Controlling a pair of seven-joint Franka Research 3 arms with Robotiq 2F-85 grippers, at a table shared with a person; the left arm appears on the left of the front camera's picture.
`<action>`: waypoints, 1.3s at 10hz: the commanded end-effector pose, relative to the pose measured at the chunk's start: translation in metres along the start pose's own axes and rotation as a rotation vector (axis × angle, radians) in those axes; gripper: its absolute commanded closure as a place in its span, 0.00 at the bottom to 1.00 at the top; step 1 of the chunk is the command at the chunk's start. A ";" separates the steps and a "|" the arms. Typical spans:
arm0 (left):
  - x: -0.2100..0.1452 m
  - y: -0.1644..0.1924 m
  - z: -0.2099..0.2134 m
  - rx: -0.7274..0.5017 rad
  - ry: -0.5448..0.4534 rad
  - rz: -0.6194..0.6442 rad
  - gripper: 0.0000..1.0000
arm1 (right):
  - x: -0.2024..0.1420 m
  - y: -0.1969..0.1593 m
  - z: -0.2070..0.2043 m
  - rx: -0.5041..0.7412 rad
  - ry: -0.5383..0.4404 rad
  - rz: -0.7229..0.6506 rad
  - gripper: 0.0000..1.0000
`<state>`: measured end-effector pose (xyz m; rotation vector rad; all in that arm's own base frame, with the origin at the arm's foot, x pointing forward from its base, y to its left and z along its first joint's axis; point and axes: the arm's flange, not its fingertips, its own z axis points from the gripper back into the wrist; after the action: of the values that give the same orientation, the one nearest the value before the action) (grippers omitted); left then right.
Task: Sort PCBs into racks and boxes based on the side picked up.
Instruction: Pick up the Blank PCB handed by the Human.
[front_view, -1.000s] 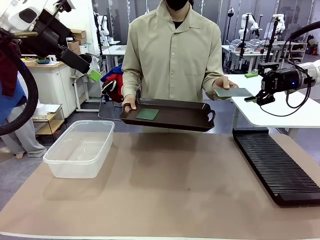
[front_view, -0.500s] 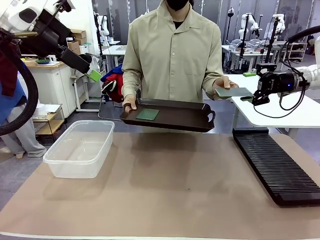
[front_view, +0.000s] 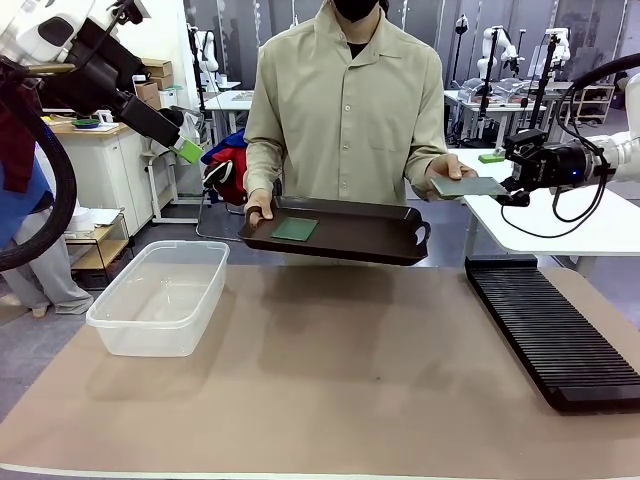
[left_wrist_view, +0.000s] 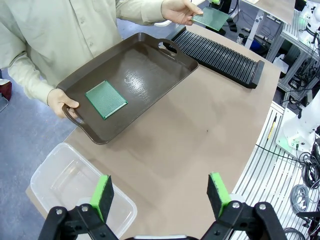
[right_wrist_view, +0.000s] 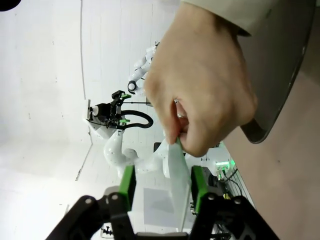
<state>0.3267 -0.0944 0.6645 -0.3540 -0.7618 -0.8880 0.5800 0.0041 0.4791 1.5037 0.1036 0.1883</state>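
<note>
Right gripper (right_wrist_view: 162, 184) stands with jaws apart either side of the pale PCB (right_wrist_view: 176, 165) held out in the person's hand (right_wrist_view: 200, 85) beyond the rack (front_view: 550, 330), and I fear a shallow bite lets it slip on release.

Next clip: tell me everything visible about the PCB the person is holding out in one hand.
The held PCB is a thin, flat, rectangular board with a pale grey-green upper face. It is roughly level in the air, past the far end of the black slotted rack. The person's hand pinches one end. The other end sits between the right pincer's green pads, with a gap showing beside one pad.
</note>
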 end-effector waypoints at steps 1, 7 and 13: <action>-0.001 0.001 0.000 -0.010 -0.004 0.000 0.00 | 0.003 0.001 0.003 0.036 0.014 0.001 1.00; -0.001 0.001 0.000 -0.010 -0.004 0.000 0.00 | 0.000 0.000 0.000 0.033 0.054 -0.046 1.00; -0.001 0.001 0.000 -0.010 -0.004 0.000 0.00 | 0.001 -0.002 -0.001 0.013 0.017 -0.055 1.00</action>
<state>0.3267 -0.0944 0.6645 -0.3540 -0.7618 -0.8880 0.5772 0.0058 0.4734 1.5117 0.1678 0.1818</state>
